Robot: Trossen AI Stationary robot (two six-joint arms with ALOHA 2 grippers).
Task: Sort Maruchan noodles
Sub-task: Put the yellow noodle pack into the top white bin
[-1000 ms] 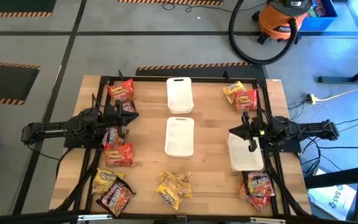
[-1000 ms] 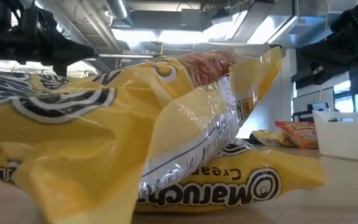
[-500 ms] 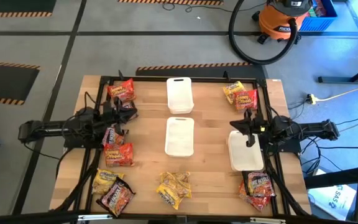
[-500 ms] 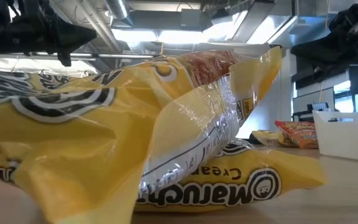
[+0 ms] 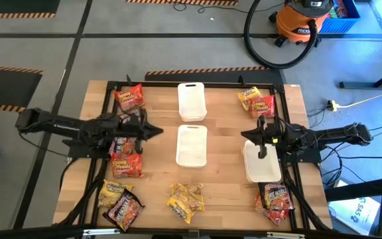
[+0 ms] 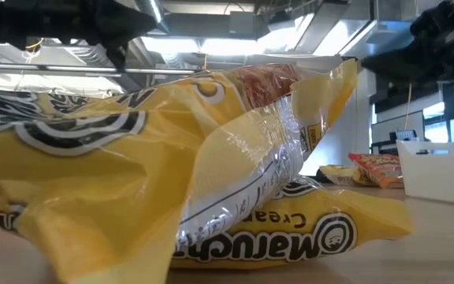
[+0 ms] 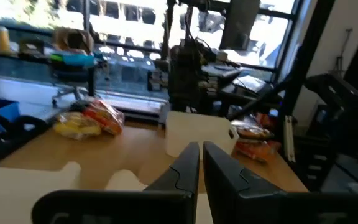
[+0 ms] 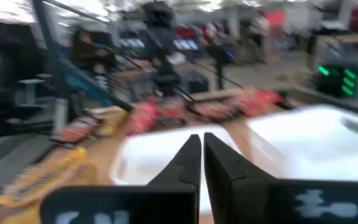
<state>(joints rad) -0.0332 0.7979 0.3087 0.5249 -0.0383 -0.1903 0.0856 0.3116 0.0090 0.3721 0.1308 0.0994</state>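
Maruchan noodle packets lie flat in scattered groups on the wooden table: red (image 5: 128, 97) at the far left, more by the left arm (image 5: 126, 164), yellow and dark (image 5: 115, 200) at the near left, yellow (image 5: 186, 200) at the near middle, yellow and red (image 5: 257, 101) at the far right, and red (image 5: 275, 199) at the near right. The yellow packet (image 6: 172, 173) fills the low view. My left gripper (image 5: 156, 131) (image 7: 201, 152) is shut and empty, level above the table left of the middle tray. My right gripper (image 5: 245, 136) (image 8: 201, 146) is shut and empty over the right tray's left edge.
Three white trays stand on the table: one at the far middle (image 5: 191, 101), one in the middle (image 5: 191, 145), one at the right (image 5: 262, 161) under my right arm. A dark frame (image 5: 197, 83) runs along the table's edges. An orange vacuum (image 5: 302, 20) stands on the floor beyond.
My left gripper has risen and reached toward the table's middle, away from the packets at the left, staying shut and empty. No packet has moved.
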